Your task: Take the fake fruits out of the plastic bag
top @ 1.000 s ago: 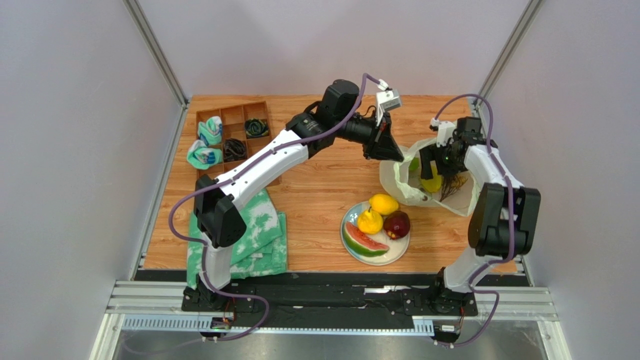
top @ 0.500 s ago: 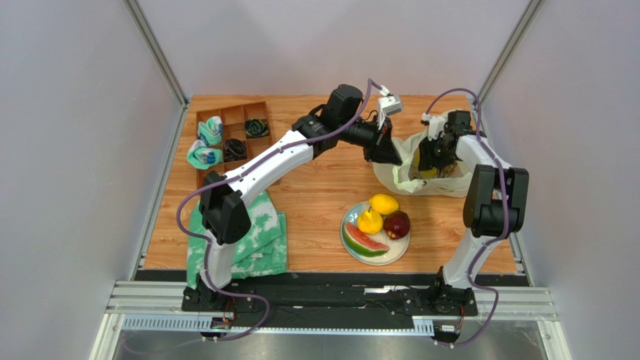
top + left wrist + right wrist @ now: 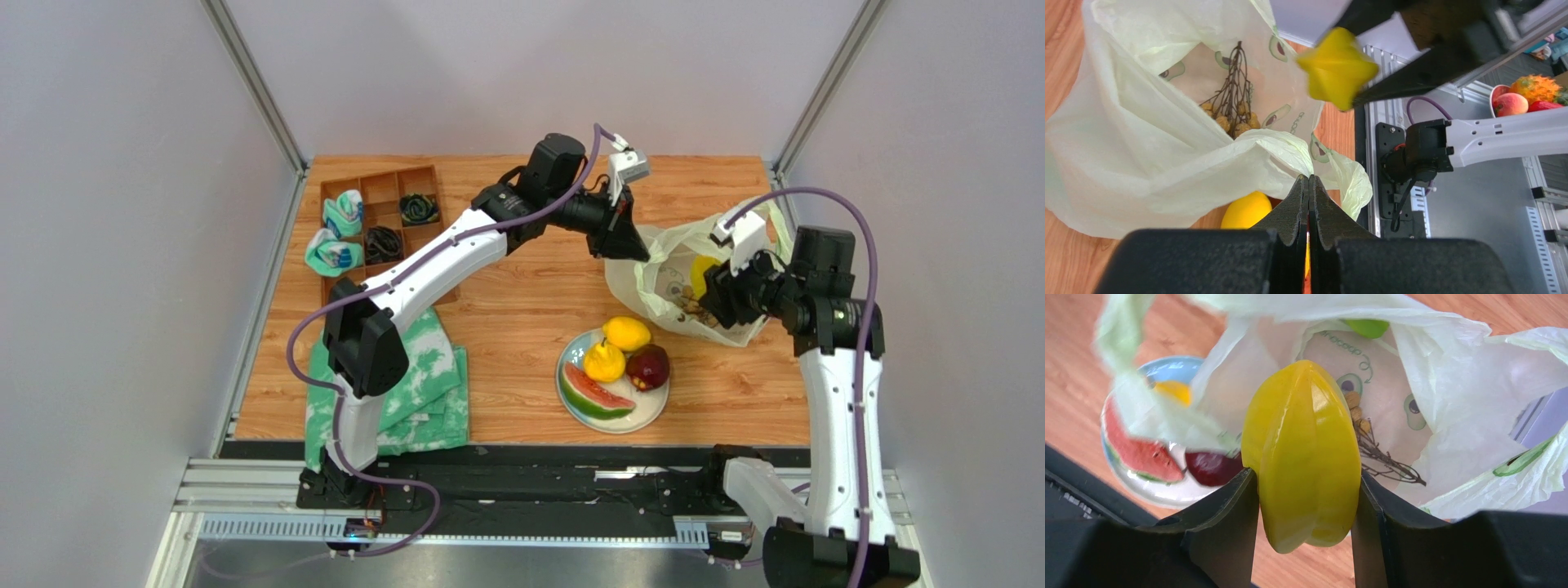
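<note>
The pale yellow-green plastic bag (image 3: 672, 263) lies open at the right. My left gripper (image 3: 631, 250) is shut on the bag's rim (image 3: 1229, 165) and holds it up. My right gripper (image 3: 1306, 478) is shut on a ridged yellow-green oval fruit (image 3: 1303, 447), which hangs over the bag's mouth (image 3: 703, 272). A bunch of small brown balls (image 3: 1229, 119) on twigs still lies inside the bag. On the blue-and-cream plate (image 3: 622, 422) sit a lemon (image 3: 627, 332), a yellow pear (image 3: 602, 363), a dark red plum (image 3: 648, 366) and a watermelon slice (image 3: 594, 393).
A wooden compartment tray (image 3: 379, 203) with cables and rolled cloths stands at the back left. A green-and-white folded cloth (image 3: 432, 380) lies front left under the left arm. Grey walls close in both sides of the table.
My right gripper closed on the yellow-green fruit inside the bag, then rose, bringing it up to the bag's mouth. The left gripper stayed on the rim.
</note>
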Controlling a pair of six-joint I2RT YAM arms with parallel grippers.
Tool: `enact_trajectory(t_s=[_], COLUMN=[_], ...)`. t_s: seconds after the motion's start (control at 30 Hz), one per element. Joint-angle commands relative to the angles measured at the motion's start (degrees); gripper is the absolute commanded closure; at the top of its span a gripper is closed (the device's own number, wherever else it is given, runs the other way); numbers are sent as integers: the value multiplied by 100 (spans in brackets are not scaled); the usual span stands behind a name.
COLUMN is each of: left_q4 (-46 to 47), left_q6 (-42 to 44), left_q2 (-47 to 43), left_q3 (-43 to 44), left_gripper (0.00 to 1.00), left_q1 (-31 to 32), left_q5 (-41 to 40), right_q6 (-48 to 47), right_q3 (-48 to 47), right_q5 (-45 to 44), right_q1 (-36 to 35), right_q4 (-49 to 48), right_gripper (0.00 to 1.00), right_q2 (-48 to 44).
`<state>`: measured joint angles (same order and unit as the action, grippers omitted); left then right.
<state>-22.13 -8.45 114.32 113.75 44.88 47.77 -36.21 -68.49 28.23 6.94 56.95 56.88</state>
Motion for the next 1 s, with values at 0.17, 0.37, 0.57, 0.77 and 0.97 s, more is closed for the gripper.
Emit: enact_trajectory(t_s=[0.17,0.37,0.57,0.77,0.97], left_q4=[-133,-344,-476,-635,-652], left_q6=[282,616,835,1099,1135], left_q2=[-244,-323,-533,-666,-692], left_q3=[252,121,-160,-319,-372], left_gripper=[100,100,100,100,100], left_q1=[-68,-76,-67,-67,-67], left_q5=[-136,-321,-461,-602,-611], right_q6=[-2063,-2996,-3481,-3393,-3069], right_q3=[544,1555,2260,2998,3263], right_q5=[930,781,148,-599,-1003], right_q1=[-17,-446,-1377,-2240,-2847], right_q4=[2364,2339,1715,591,-218], right_gripper=[68,63,62,58,45], right_q2=[-933,-837,-670,-696,-389])
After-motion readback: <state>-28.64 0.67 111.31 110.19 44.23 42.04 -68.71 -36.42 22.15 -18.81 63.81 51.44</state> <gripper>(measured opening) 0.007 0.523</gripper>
